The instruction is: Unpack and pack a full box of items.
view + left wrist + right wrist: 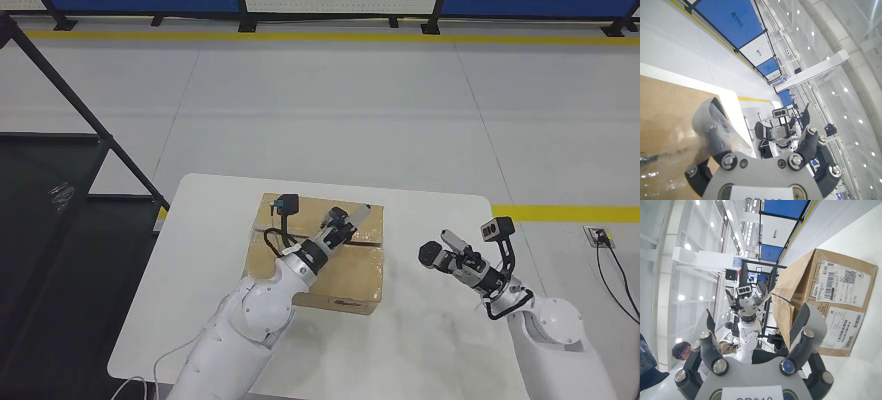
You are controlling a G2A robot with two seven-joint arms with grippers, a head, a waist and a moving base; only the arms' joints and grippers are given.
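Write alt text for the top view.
A closed cardboard box sits on a white table, with the left gripper open over the box's top. The right gripper is held open above the table beside the box, apart from it.

box (360, 280): matt brown cardboard is seen | tape (668, 136): glossy clear plastic | labels (844, 283): smooth white paper | table (430, 340): smooth white top | right gripper (757, 309): matt grey metal is noted, pads (797, 323) ribbed black
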